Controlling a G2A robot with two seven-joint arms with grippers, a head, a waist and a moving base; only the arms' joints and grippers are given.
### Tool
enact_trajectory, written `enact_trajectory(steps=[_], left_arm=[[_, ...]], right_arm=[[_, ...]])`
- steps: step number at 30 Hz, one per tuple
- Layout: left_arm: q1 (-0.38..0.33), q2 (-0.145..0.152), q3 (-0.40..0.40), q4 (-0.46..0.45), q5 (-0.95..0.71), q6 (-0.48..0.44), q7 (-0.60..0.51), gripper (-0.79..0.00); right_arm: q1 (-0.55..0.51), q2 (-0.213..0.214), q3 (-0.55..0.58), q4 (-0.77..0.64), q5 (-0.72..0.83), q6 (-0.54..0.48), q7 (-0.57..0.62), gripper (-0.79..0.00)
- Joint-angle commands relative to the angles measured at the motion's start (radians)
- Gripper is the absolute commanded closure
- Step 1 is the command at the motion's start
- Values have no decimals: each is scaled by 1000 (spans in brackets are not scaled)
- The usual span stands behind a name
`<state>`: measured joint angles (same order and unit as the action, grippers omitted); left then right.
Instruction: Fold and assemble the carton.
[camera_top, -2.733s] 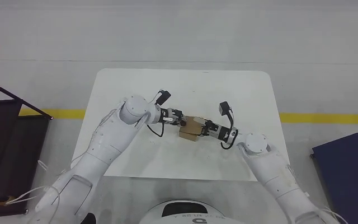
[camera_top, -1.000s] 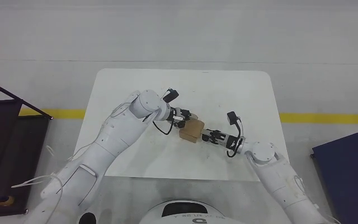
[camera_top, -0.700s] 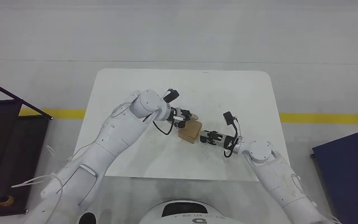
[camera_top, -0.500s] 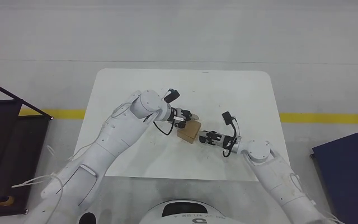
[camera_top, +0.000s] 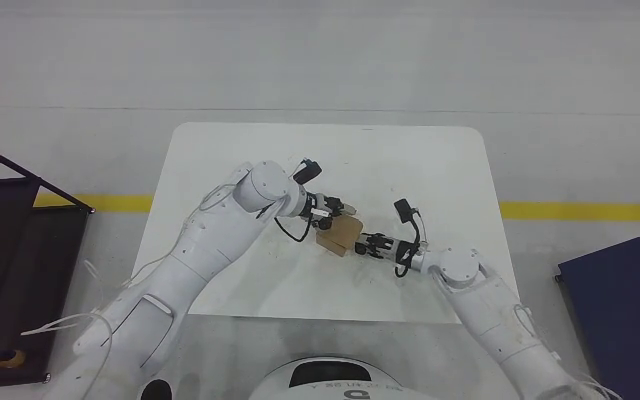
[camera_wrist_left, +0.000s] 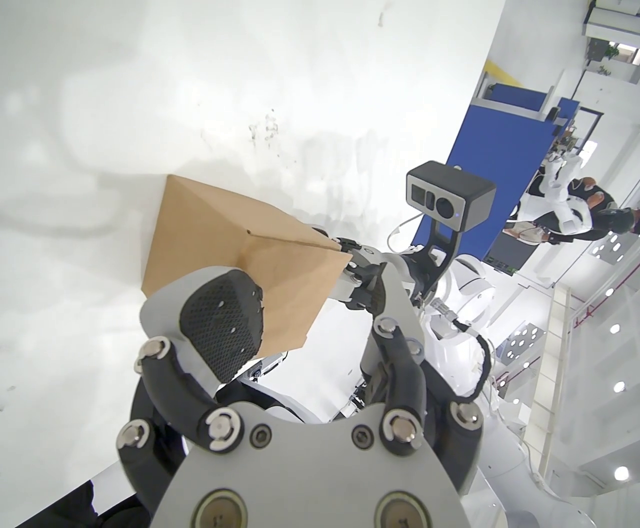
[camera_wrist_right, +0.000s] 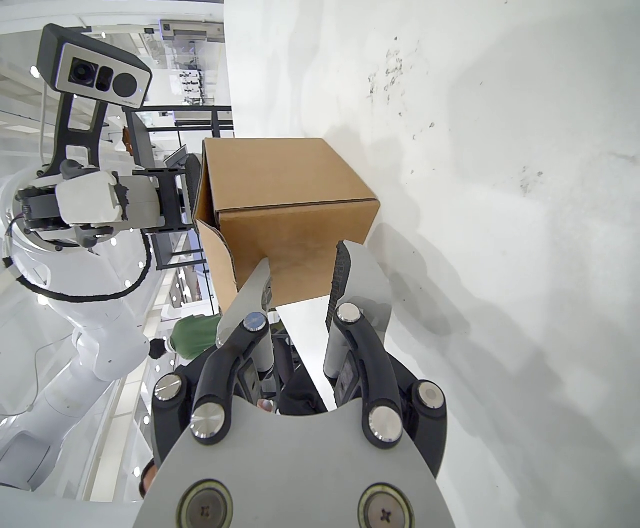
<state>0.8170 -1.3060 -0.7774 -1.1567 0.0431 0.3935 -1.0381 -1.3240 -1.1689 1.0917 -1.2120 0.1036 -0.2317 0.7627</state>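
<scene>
Brown carton (camera_top: 339, 236), interior hidden, on white table (camera_top: 430, 170); left gripper (camera_top: 336, 210) spread astride its far-left corner, right gripper (camera_top: 366, 243) spread at its right side.

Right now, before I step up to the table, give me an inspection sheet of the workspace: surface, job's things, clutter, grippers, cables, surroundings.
Surface: white table, with small dark scuff marks.
Job's things: one brown carton, folded into a box and standing on the table; a side flap looks not fully closed.
Clutter: nothing seen.
Grippers: left gripper open at one side of the carton; right gripper open, its tips at the opposite side.
Cables: left wrist cable and right wrist cable, black loops, apart from the carton.
Surroundings: yellow floor line, blue panel, dark frame.
</scene>
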Motion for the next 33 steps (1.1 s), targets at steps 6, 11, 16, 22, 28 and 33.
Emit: enact_trajectory(steps=[6, 11, 16, 22, 28, 33], left_arm=[[0, 0, -1, -6, 7, 10, 8, -560], [2, 1, -2, -15, 9, 14, 7, -576], [13, 4, -37, -37, -54, -23, 4, -785], [55, 31, -117, -90, -63, -35, 16, -785], [120, 62, -198, -131, -54, -31, 24, -785], [172, 83, -256, -158, -62, -43, 27, -785]], right_arm=[[-14, 17, 80, 24, 27, -11, -33, -283], [-72, 35, 150, -68, 34, -38, -39, -280], [-139, 46, 162, -215, -16, -32, -35, -280], [-157, 49, 151, -291, -57, -2, -35, -280], [-156, 51, 145, -353, -105, 42, -52, -283], [-174, 56, 154, -438, -160, 81, -81, -283]])
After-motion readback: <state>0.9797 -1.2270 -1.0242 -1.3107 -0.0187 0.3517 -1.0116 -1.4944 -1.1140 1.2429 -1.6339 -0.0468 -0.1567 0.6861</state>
